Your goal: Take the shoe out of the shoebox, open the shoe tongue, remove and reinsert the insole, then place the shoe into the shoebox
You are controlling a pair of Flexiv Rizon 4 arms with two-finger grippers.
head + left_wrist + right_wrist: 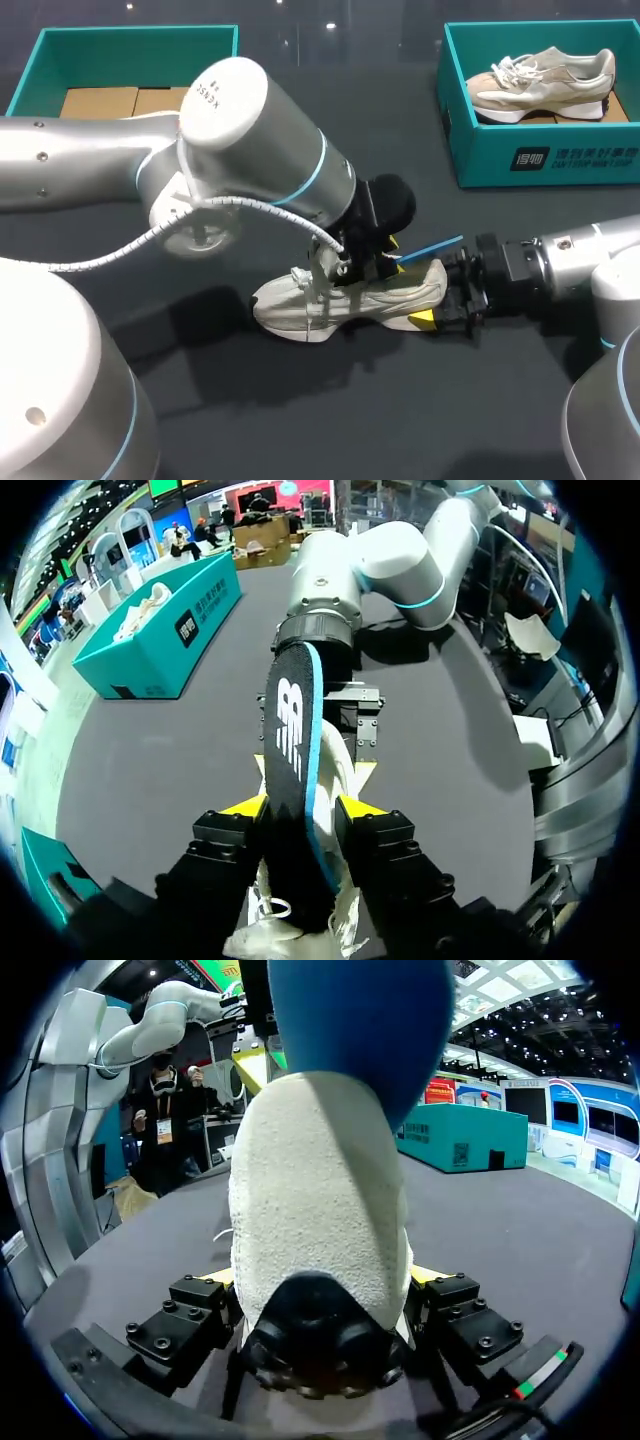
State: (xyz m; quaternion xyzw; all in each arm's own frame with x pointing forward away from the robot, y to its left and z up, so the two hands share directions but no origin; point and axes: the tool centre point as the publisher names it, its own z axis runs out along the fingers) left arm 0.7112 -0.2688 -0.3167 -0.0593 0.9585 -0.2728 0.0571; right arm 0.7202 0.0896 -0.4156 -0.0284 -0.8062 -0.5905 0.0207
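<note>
A beige shoe [300,305] stands on its sole on the dark table, toe toward my left arm. My right gripper [435,298] is shut on its heel; in the right wrist view the heel [320,1210] fills the gap between both fingers of the gripper [320,1295]. A black insole with a blue underside [290,740] sticks up out of the shoe's opening, and its blue edge [432,247] shows above the heel. My left gripper [302,805] hangs over the shoe's opening [375,265], fingers apart, with the insole standing between them.
A teal shoebox [545,165] at the back right holds a second beige shoe [540,85]. Another teal box [40,60] at the back left holds cardboard inserts. My left arm's big elbow [240,110] looms over the table's middle.
</note>
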